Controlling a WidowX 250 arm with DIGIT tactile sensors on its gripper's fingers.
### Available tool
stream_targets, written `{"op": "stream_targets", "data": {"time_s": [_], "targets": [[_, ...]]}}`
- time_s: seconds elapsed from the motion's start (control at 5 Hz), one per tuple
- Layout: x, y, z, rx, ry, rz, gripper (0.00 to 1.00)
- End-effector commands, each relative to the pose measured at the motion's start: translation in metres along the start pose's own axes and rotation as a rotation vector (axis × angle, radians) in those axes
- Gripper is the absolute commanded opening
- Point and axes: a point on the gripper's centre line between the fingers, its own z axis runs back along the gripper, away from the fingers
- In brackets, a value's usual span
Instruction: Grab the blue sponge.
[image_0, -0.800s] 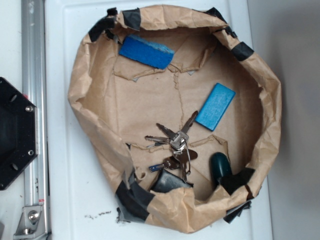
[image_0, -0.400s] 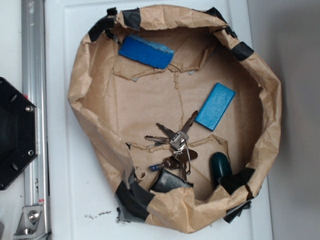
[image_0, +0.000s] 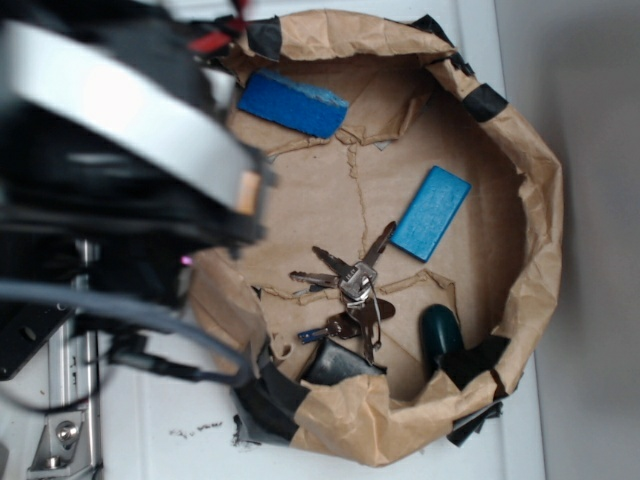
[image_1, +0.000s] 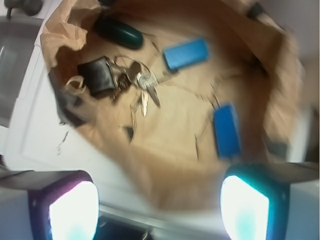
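Both fingers (image_1: 72, 210) stand wide apart, empty, well short of the blue sponge (image_1: 227, 131)

The blurred robot arm (image_0: 120, 150) covers the paper nest's (image_0: 540, 200) left rim.

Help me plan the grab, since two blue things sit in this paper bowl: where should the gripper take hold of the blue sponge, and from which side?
Probably from above, closing across the short width of the blue sponge near its middle. It lies flat against the far wall of the paper bowl, so a sideways approach looks blocked. The open gripper would turn so its fingers straddle the long edges. Leave the smooth blue block alone.
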Motion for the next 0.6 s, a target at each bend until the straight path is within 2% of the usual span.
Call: {"op": "stream_targets", "data": {"time_s": [0.0, 0.2, 0.4], "targets": [[-0.001, 0.037, -0.070, -0.082, 0.061, -0.045, 1.00], [-0.002, 0.051, -0.096, -0.096, 0.116, -0.053, 1.00], [0.019, 0.050, -0.105, -0.029, 0.137, -0.152, 1.00]]}}
